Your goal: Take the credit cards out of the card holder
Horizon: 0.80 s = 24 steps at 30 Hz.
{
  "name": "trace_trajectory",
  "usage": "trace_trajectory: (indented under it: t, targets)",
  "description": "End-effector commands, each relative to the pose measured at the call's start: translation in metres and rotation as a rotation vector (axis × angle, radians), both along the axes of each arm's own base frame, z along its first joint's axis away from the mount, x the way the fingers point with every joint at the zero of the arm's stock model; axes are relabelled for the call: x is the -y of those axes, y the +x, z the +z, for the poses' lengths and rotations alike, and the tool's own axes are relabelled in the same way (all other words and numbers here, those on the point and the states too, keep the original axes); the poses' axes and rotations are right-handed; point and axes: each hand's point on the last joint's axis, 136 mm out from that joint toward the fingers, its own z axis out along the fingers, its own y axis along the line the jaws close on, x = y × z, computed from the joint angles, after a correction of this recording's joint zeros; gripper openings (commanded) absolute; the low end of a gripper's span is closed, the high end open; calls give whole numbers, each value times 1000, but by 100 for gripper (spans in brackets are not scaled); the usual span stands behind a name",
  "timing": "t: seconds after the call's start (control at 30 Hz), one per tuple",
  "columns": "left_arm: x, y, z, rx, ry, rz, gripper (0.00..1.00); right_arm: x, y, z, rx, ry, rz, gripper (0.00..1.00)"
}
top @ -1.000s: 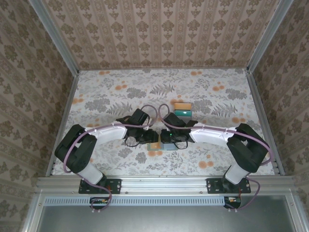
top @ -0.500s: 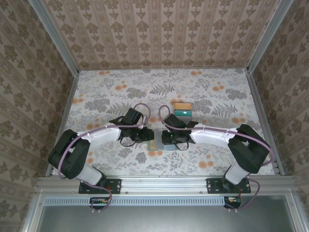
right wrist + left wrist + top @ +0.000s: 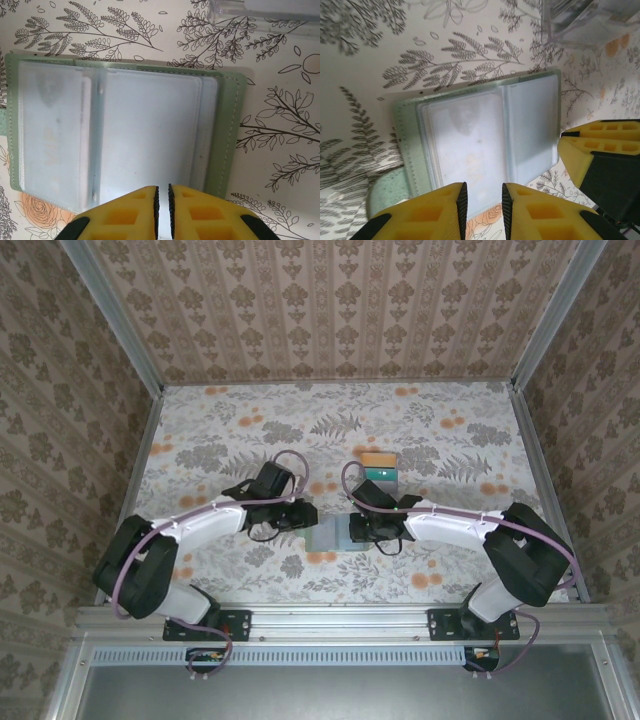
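The sage-green card holder point(image 3: 333, 534) lies open on the floral table between both grippers, its grey-blue clear sleeves point(image 3: 150, 130) facing up. A pale card point(image 3: 50, 135) shows faintly through one sleeve. In the left wrist view the card holder point(image 3: 480, 135) sits just beyond my left gripper point(image 3: 484, 200), which is open, its jaws apart over the holder's near edge. My right gripper point(image 3: 162, 202) is slightly open, its tips over the middle sleeve. One right finger point(image 3: 600, 150) shows at the holder's side. An orange card point(image 3: 378, 459) and a teal card point(image 3: 379, 475) lie stacked farther back.
A clear plastic piece point(image 3: 265, 12) lies just beyond the holder, also seen as a clear plastic piece point(image 3: 580, 20) from the left wrist. Patterned walls close in the table on three sides. Open tablecloth stretches to the far left and far right.
The left gripper has drawn back to the left and the right gripper has shifted right, so more of the card holder shows between them. The card stack has not moved.
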Motion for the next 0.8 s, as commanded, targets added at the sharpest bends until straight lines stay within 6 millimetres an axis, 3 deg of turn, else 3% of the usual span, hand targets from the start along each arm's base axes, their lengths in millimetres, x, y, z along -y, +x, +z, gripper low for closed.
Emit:
trace_trajectory:
  t: [0.0,0.2,0.5,0.77]
  targets:
    - [16,-7,-4,-24,-18,-76,28,14,-2,-7,-11,-44,-40,18]
    - [13,-13,-21,-60,36,-73,27,18,-5,-11,-18,-55,-43,18]
    - [-1,-15,-27,-60,107,-46,26,23,-8,-15,-21,-64,-59,17]
    - [6,-18,-32,-75,101,-67,26,22,-7,-15,-21,-56,-61,17]
